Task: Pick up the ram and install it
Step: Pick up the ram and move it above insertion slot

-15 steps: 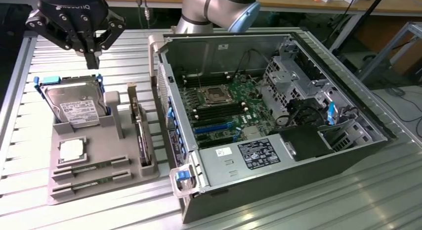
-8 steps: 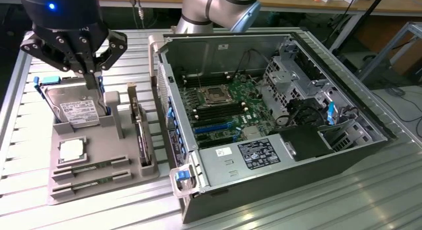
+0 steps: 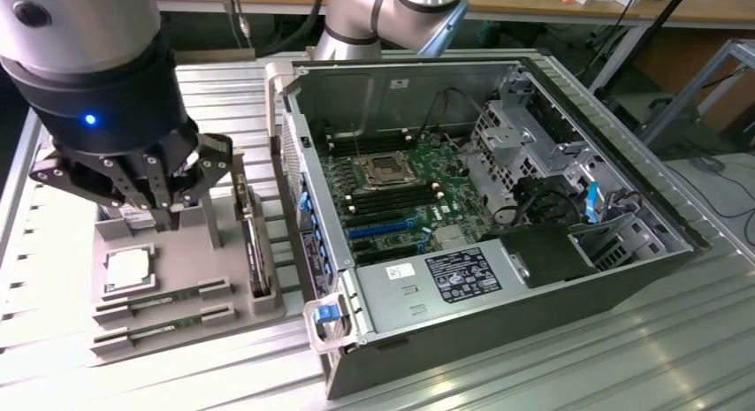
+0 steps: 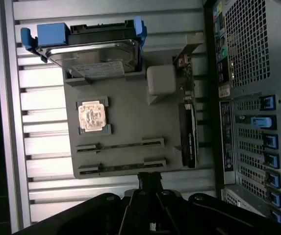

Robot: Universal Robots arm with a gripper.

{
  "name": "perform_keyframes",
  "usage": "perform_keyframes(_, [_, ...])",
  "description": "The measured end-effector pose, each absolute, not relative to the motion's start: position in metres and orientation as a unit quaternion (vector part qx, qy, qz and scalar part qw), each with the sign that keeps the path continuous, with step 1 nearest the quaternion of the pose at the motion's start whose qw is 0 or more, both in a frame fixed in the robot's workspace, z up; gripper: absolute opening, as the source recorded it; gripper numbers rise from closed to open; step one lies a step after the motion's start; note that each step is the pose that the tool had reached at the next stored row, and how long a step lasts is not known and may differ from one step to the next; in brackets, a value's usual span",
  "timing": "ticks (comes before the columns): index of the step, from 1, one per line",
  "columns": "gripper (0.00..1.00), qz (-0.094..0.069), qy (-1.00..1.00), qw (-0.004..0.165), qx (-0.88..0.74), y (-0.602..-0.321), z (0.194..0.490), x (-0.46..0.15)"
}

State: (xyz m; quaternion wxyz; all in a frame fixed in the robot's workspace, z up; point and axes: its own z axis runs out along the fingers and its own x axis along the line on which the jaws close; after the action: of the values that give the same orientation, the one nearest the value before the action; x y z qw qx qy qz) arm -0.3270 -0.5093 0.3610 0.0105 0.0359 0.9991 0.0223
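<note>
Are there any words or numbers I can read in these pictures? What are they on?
None can be read.
Black label on the grey metal box: print too small.
White sticker beside it: too small.
White label on the silver hard drive: blurred.
Coloured stickers on the black computer case: blurred.

Silver-grey jointed robot arm (image 3: 360, 22) rises at the top centre of the exterior view, one joint closed by a pale blue round cap (image 3: 443, 26). Arm's far end comes in at the exterior view's upper left: thick silver tube, then black cylindrical wrist section (image 3: 106, 102) with a small blue light (image 3: 88, 120) lit. Black metal linkage gripper (image 3: 154, 218) hangs under the wrist, pointing straight down, links splayed out on both sides. Nothing visibly carried.
</note>
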Motion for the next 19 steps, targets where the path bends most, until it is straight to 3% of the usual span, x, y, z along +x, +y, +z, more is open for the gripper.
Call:
perform_keyframes(2, [0.11,0.022,0.999,0.008,0.034,-0.515,0.357,-0.327])
perform_keyframes(5, [0.24,0.022,0.999,0.003,0.030,-0.525,0.349,-0.327])
perform_keyframes(19, [0.24,0.022,0.984,-0.003,-0.178,-0.526,0.317,-0.327])
